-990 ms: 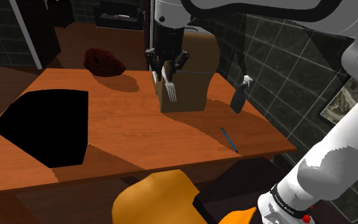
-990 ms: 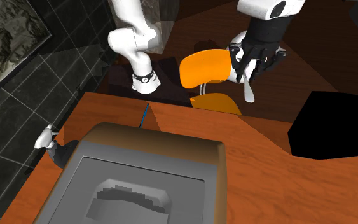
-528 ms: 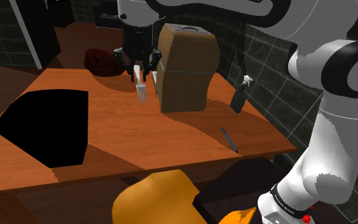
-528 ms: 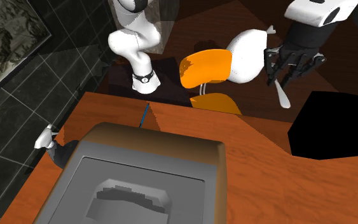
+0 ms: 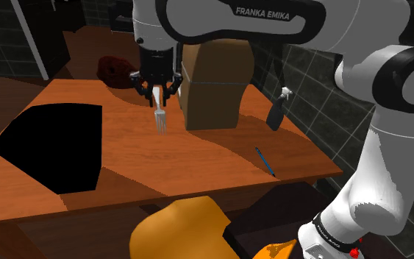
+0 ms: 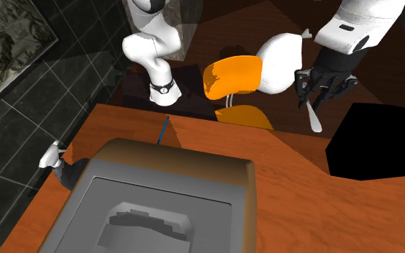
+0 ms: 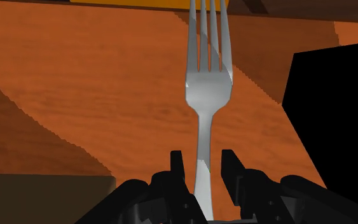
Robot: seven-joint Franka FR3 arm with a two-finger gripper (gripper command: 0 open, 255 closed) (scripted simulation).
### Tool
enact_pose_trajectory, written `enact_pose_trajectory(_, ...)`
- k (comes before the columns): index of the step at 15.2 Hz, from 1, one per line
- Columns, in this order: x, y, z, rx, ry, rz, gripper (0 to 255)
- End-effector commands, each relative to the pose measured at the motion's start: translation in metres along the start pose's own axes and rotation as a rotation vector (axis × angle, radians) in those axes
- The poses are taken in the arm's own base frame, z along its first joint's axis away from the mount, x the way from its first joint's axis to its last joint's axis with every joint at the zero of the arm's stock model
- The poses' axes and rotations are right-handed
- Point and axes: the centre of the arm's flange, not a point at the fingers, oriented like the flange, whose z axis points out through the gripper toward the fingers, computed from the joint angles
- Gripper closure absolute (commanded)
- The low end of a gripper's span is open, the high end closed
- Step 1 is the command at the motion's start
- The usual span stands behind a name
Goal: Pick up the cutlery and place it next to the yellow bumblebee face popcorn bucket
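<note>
- Gripper [image 7: 201, 160] pinches fork [image 7: 207, 95] by its handle, tines hanging free
- Judged light, stiff, slick; the thin handle may pivot, so a mid-handle hold suits it

Home interior, suggested by dark tiled wall [image 5: 312, 77], wooden desk [image 5: 220, 158], orange chair [image 5: 179, 228], framed picture [image 6: 10, 43] hung on tiles

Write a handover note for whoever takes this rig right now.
Gripper: shut on the fork, clasping its handle, tines pointing down.
Fork: in the air over the wooden table, just to the shoulder view's left of the tan boxy bucket.
Done: the pick-up.
Left: lower the fork onto the table beside the bucket, open the fingers, back away.
</note>
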Motion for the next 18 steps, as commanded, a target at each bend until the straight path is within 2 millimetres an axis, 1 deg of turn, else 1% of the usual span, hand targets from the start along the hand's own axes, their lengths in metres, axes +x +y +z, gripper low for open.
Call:
enact_pose_trajectory(1, -0.001, 0.0, 0.011, 0.001, 0.0, 0.0, 255)
enact_pose_trajectory(18, -0.014, -0.001, 0.1, 0.001, 0.0, 0.0, 255)
